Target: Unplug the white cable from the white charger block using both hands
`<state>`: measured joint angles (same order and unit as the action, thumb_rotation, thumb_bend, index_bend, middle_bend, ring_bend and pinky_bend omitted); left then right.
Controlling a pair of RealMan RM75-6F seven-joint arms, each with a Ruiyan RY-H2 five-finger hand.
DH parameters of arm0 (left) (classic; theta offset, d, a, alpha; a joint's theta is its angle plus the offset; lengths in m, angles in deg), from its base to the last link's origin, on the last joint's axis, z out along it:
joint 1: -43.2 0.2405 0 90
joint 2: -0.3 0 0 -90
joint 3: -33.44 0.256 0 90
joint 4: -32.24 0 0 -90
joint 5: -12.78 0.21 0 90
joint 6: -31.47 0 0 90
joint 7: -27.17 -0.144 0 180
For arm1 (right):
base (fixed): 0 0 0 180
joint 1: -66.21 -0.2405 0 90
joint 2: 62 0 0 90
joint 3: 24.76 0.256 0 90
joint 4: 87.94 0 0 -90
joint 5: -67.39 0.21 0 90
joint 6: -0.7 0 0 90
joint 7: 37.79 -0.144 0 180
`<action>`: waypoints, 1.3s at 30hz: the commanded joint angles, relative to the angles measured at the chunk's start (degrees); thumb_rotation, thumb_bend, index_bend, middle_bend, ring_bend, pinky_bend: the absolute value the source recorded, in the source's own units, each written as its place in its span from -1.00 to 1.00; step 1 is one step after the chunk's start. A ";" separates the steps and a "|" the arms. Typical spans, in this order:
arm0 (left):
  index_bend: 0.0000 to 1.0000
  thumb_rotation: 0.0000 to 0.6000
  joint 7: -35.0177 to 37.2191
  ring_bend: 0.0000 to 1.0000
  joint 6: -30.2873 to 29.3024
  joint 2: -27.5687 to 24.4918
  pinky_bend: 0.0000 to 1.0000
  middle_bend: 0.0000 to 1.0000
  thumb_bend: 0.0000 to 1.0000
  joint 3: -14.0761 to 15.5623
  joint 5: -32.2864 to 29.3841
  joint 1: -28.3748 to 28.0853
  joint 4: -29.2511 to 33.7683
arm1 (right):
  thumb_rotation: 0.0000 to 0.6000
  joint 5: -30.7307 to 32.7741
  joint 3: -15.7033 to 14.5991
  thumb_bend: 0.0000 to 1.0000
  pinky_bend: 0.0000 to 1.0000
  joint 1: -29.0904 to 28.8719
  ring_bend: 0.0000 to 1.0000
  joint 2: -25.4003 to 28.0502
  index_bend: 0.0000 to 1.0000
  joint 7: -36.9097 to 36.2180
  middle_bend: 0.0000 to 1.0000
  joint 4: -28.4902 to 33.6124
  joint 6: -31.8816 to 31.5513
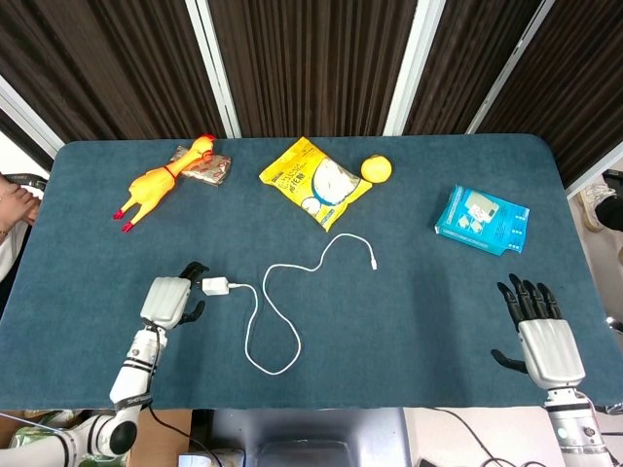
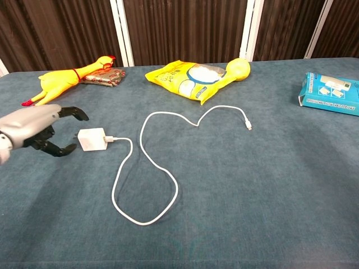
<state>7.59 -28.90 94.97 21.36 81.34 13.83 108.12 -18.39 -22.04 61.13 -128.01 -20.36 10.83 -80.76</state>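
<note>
The white charger block (image 1: pixel 215 286) (image 2: pixel 92 139) lies on the blue table, left of centre. The white cable (image 1: pixel 275 321) (image 2: pixel 147 174) is plugged into its right side, loops toward the front edge, then runs back to a free plug end (image 1: pixel 373 263) (image 2: pixel 249 126). My left hand (image 1: pixel 168 301) (image 2: pixel 35 126) hovers just left of the block, fingers apart and curved toward it, holding nothing. My right hand (image 1: pixel 540 334) stays at the front right corner, fingers spread, far from the cable; the chest view does not show it.
A yellow rubber chicken (image 1: pixel 156 182) and a brown packet (image 1: pixel 204 167) lie at the back left. A yellow snack bag (image 1: pixel 313 182) and a yellow ball (image 1: pixel 376 168) sit at the back centre. A blue box (image 1: pixel 482 220) rests at the right.
</note>
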 commanded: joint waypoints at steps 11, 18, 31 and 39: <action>-0.39 1.00 -2.03 1.00 -0.28 8.10 1.00 -0.40 -0.23 -1.10 -2.96 -3.95 -9.27 | 1.00 0.13 -0.05 -0.52 -1.00 0.03 -1.00 0.66 -1.00 -0.89 -1.00 0.29 -0.55; -0.33 1.00 -0.69 1.00 -1.62 8.76 1.00 -0.33 -0.23 -1.30 -2.33 -4.26 -9.53 | 1.00 -0.01 -0.28 -0.52 -1.00 0.03 -1.00 0.69 -1.00 -0.75 -1.00 0.42 -0.64; 0.16 1.00 -0.33 1.00 -2.07 9.74 1.00 0.16 -0.21 -1.12 -2.24 -4.73 -10.35 | 1.00 -0.05 -0.32 -0.52 -1.00 -0.04 -1.00 0.59 -1.00 -0.57 -1.00 0.42 -0.87; 0.52 1.00 4.12 1.00 -4.41 7.81 1.00 0.57 0.03 -0.79 0.33 -3.74 -5.25 | 1.00 -3.75 0.06 -0.52 -1.00 -3.39 -1.00 -1.25 -0.99 -5.60 -1.00 -1.82 1.75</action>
<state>10.34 -32.46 104.01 20.31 80.48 9.65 100.62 -20.76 -22.24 59.18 -128.54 -24.29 9.69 -80.18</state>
